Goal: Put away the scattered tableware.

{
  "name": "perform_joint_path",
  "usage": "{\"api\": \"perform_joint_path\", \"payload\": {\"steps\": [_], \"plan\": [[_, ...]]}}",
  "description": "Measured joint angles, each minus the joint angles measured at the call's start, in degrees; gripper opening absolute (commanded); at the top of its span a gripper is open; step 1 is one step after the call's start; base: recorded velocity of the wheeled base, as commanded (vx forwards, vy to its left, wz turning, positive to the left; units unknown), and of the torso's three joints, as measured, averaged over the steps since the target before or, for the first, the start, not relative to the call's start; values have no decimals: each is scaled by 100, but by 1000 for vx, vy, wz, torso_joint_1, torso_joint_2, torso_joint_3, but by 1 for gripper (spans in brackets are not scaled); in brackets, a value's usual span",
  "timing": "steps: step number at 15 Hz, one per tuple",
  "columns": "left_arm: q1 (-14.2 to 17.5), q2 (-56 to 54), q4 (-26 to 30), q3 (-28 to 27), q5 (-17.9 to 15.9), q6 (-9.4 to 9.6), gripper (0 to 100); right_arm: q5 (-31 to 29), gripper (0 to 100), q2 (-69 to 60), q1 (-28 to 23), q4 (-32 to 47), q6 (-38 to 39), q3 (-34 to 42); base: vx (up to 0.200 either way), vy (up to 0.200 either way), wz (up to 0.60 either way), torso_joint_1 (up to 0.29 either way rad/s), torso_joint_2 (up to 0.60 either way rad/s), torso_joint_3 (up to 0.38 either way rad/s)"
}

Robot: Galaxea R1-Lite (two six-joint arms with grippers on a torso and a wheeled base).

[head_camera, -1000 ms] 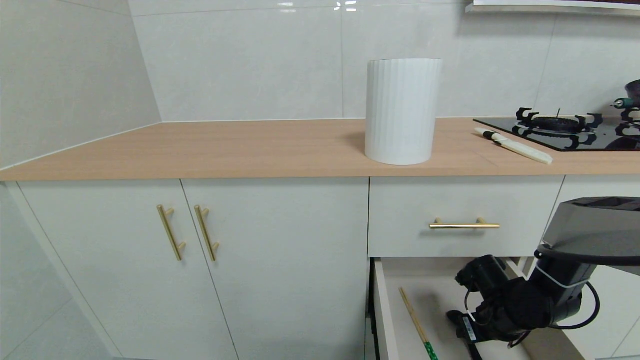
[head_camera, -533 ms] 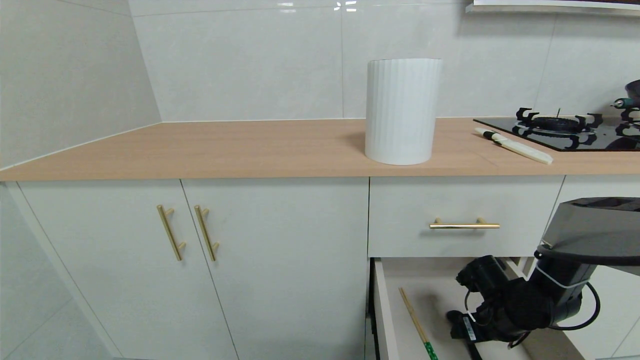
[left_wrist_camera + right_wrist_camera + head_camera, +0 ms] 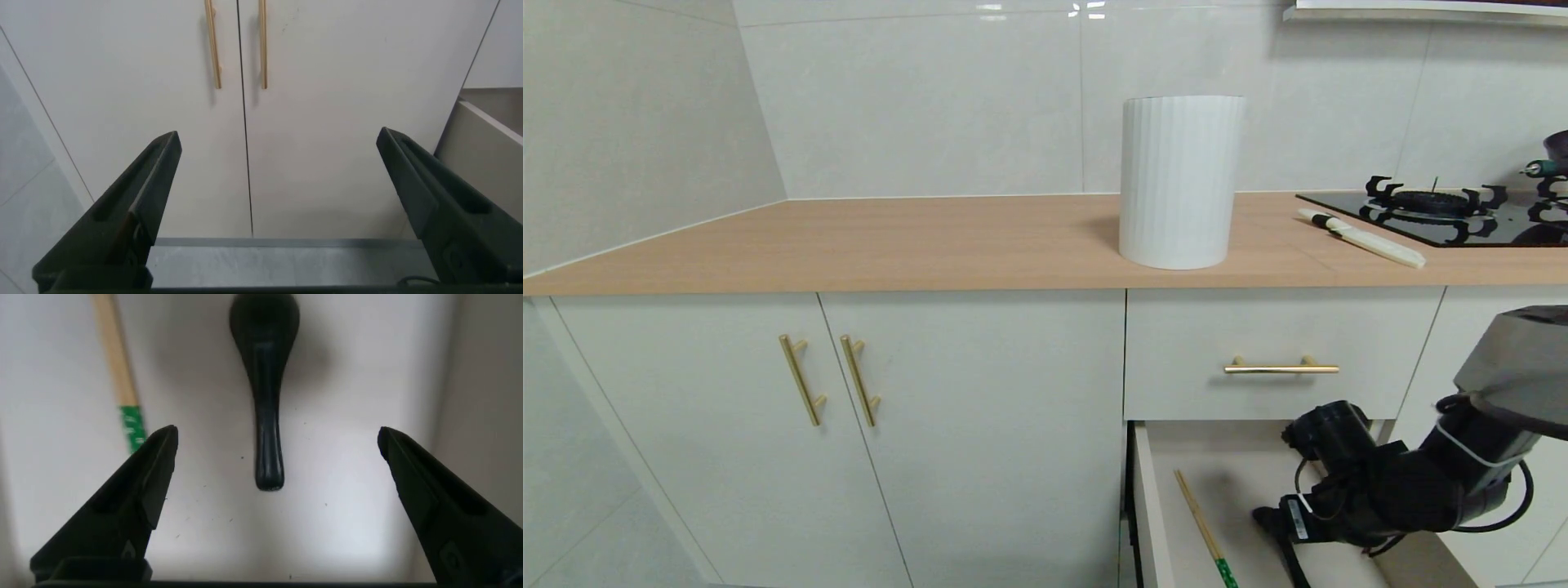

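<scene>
Black spoon [image 3: 263,343] lies in the lower-right drawer [image 3: 1152,498]; my right gripper [image 3: 275,434] gapes empty above it. Next, I'd fetch the white utensil [image 3: 1364,238] off the counter [image 3: 890,245].

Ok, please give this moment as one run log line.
right gripper: open, above spoon | spoon: in open drawer beside chopsticks | left gripper: open, empty

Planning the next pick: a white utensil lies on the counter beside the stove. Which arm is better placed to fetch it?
Right, probably. The right gripper hangs open over the drawer, on the same side as the white utensil; the left gripper faces the cabinet doors, farther left.
</scene>
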Motion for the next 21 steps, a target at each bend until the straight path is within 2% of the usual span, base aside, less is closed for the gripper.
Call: {"api": "perform_joint_path", "payload": {"steps": [2, 6, 9, 11, 15, 18, 21], "plan": [[0, 0, 0, 0, 0, -11, 100, -2, 100, -406, 0, 76, -2, 105, 0, 0, 0, 0, 0, 0], [0, 0, 1, 0, 0, -13, 100, 33, 100, -1571, 67, 908, -13, 143, -200, 0, 0, 1, 5, 1], [-2, 0, 1, 0, 0, -16, 100, 49, 100, -2454, 343, 1779, -23, 38, -200, 0, 0, -1, -4, 2], [0, 0, 1, 0, 0, -13, 100, 41, 100, -2883, 585, 2025, -29, 0, -200, 0, 0, 2, 5, 5], [0, 0, 0, 0, 0, -18, 100, 46, 100, -3468, 1076, 2876, -199, -9, 0, 0, 0, 0, 0, 0], [0, 0, 0, 0, 0, -20, 100, 66, 100, -3600, 1357, 3140, -618, 110, 0, 0, 0, 0, 0, 0], [0, 0, 0, 0, 0, -20, 100, 85, 100, -3630, 1619, 3423, -702, 206, 0, 0, 0, 0, 0, 0]]}}
